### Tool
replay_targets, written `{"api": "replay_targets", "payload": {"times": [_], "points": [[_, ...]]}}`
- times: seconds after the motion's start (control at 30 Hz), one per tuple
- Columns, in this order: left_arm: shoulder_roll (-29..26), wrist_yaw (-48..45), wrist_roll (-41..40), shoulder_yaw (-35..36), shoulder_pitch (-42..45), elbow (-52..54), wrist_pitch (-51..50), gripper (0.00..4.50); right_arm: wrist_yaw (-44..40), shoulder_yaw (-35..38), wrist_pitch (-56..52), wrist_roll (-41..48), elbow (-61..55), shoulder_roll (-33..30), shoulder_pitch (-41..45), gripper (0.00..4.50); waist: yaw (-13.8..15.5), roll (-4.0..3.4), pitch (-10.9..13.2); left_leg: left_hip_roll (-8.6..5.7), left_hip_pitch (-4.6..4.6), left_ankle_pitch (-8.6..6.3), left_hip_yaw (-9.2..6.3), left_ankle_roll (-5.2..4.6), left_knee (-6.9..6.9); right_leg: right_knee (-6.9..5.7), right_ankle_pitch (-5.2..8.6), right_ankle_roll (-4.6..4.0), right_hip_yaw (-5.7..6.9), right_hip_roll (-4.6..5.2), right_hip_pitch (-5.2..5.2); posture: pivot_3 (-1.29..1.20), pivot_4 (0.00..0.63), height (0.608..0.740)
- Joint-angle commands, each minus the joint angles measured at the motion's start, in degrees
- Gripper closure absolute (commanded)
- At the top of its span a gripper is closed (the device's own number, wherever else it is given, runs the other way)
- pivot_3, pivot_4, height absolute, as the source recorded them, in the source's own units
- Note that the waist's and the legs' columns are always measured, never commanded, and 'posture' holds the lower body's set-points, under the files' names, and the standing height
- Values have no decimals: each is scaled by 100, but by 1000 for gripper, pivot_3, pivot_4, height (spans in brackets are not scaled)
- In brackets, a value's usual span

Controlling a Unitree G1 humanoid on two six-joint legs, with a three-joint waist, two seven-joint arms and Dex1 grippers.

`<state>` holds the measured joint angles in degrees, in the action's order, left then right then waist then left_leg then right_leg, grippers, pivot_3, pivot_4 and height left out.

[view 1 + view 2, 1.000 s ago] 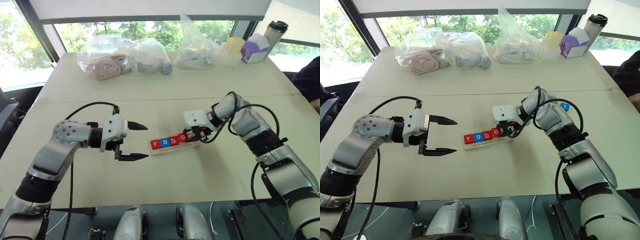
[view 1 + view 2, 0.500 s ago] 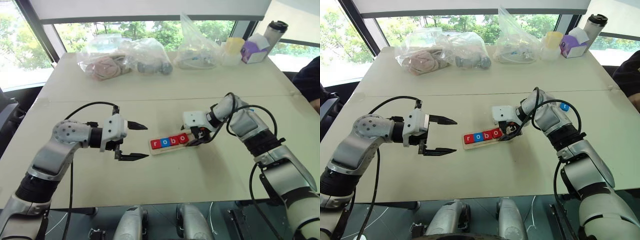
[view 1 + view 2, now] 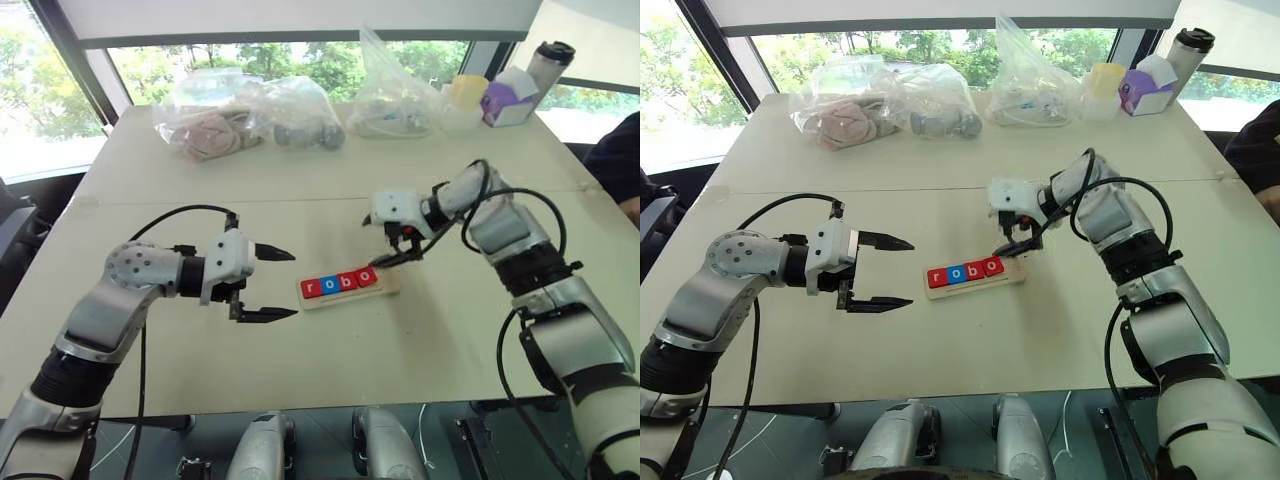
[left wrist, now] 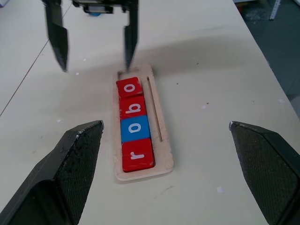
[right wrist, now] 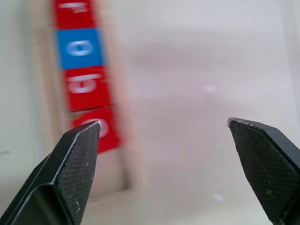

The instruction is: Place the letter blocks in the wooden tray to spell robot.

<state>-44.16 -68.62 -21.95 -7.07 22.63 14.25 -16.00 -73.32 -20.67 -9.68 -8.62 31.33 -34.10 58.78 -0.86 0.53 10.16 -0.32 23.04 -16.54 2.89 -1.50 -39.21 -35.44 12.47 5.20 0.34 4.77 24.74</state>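
Wooden tray [image 3: 349, 285] at frame centre, long axis left-right, four letter blocks [image 3: 339, 282] seated; right pincer [image 3: 392, 240] nearer, just upper right, wide open, empty; left pincer [image 3: 270, 284] open, empty.

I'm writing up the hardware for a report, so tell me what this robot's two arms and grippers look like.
Both arms are built of rounded silver-grey metallic segments with black joint bands, and loose black cables loop outside them near the wrists. The left arm's rounded shell just behind the wrist has a dotted pattern of small holes. Each wrist ends in a white boxy housing. The left gripper and right gripper each have two slim, tapered black fingers with finely textured pads.
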Motion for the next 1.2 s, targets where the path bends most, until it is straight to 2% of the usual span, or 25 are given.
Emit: {"api": "replay_targets", "payload": {"times": [0.03,0.33,0.9,1.2], "points": [[-27,-3,-89,141,29,183,-1,0,634,227,356,-121,438,70,212,48,-2,0,0,0,1,0,0,1,0,0,0,0,0,1,1,0,150,740],[6,-5,-90,118,67,159,-2,0,1098,161,746,-270,600,186,-183,48,-15,-1,0,0,15,1,1,3,5,-1,-6,9,-1,1,16,0,150,740],[-16,-34,-95,132,74,147,-5,0,290,163,236,-117,-695,-25,-796,48,-2,-1,0,0,15,2,0,2,4,-1,-10,16,0,-4,16,0,150,740],[-20,-44,-102,129,70,165,-14,0,858,456,296,-216,-390,-239,-409,48,0,-1,0,0,15,2,1,3,3,-2,-9,15,0,-5,16,0,150,740]]}}
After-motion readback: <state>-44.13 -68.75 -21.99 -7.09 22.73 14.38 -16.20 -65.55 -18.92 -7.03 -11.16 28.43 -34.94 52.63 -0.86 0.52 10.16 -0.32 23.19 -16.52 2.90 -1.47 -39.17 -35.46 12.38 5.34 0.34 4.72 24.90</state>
